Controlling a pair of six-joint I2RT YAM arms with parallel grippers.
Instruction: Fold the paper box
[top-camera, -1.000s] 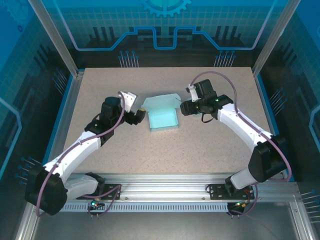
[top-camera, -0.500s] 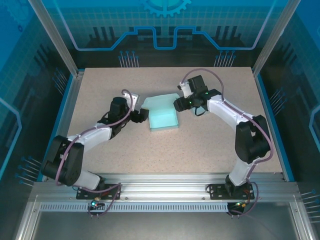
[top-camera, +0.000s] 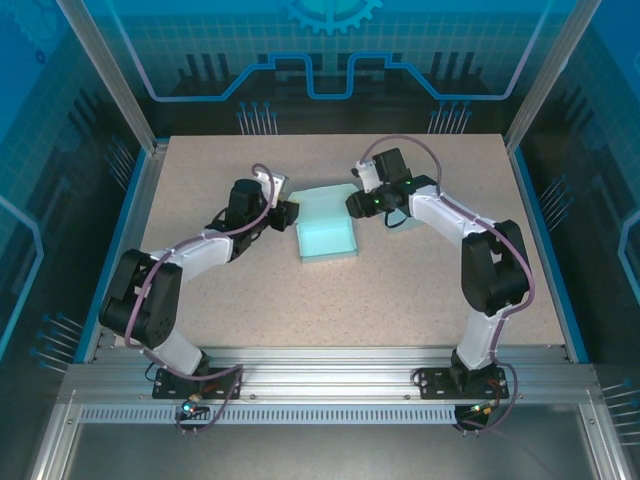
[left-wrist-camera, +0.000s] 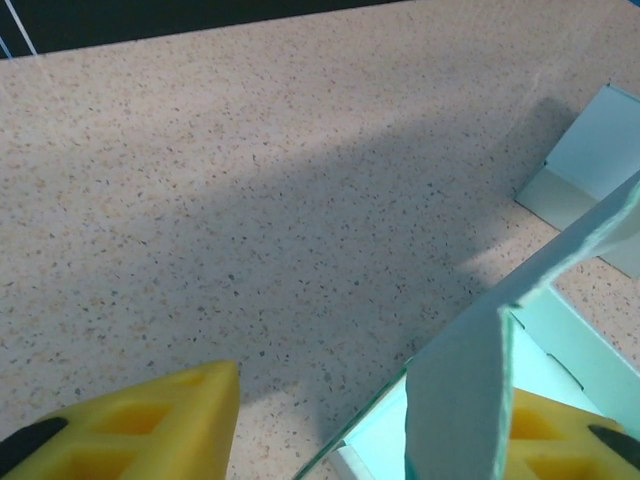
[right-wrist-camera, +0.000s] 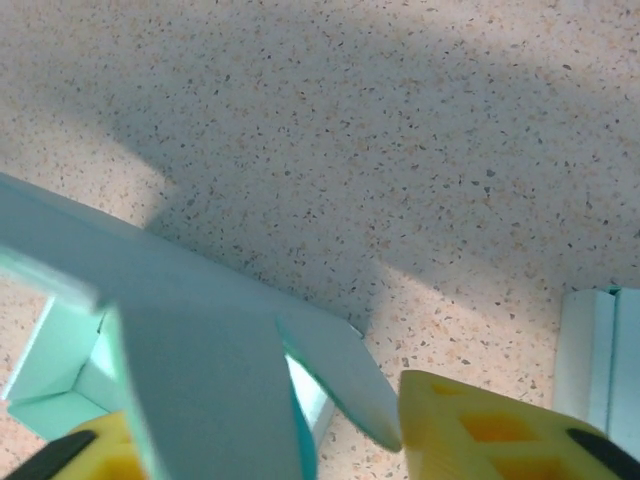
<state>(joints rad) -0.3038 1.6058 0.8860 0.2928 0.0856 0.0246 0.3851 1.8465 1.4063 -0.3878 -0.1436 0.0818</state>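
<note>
Top cam: paper box (top-camera: 326, 232) sits on the table (top-camera: 420, 290) between the two tools, tray side up, with a raised panel at its far end. The left gripper (top-camera: 289, 214) is at the box's far-left corner and the right gripper (top-camera: 354, 205) at the far-right corner. From up here I can't tell whether they touch the box or sit just beside it, and the jaw gap is too small to read.

Left wrist cam settles it. An upright teal flap (left-wrist-camera: 458, 400) stands between the yellow fingers, against the right-hand finger (left-wrist-camera: 570, 440). Bare table shows between the flap and the other finger (left-wrist-camera: 150, 425), so the jaws are apart, straddling the flap, not clamped. Ahead and to the right is another box panel (left-wrist-camera: 600, 150), cut off by the frame edge.

Right wrist cam: a wide flap (right-wrist-camera: 200, 370) lies across the jaw gap and covers most of the left-hand finger (right-wrist-camera: 60, 455). Its rounded tab reaches the right-hand finger (right-wrist-camera: 480, 425), and I can't call contact. Jaws are apart here too, with no pinch. A pale teal strip (right-wrist-camera: 600, 360) at the right frame edge is cut off, and I can't tell which part of the box it is.
</note>
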